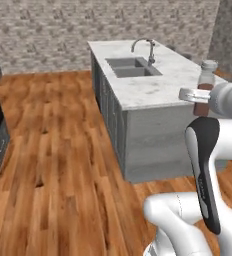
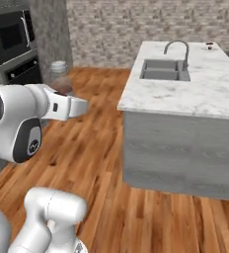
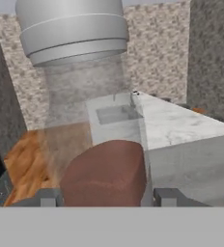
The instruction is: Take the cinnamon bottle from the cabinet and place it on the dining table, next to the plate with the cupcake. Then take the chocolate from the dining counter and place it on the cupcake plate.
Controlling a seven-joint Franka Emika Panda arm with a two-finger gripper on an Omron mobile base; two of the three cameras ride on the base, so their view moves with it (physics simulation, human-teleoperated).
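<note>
Cinnamon bottle first: it sits between the tips of the pincer, clear-walled with a grey cap on top and brown powder settled at its base. So it is already out of the cabinet and carried in the air, short of any counter.

Going left to right in the left base view, there is a dark appliance edge at the far left, then a broad stretch of wooden floor, then the marble island counter with its sink and curved faucet, and at the right the white arm with the bottle held upright at its end, seen against the counter's near corner. In the right base view the order swaps: wall oven at the left, the arm with the bottle poking up behind the hand, floor, then the island on the right. A small dark object rests at the island's far end, too tiny to identify.

By my reckoning the fetching is finished and the carry is in hand. What remains is setting the bottle down beside the cupcake plate, then the entire chocolate half of the job. I cannot make out plate, cupcake or chocolate from here.
</note>
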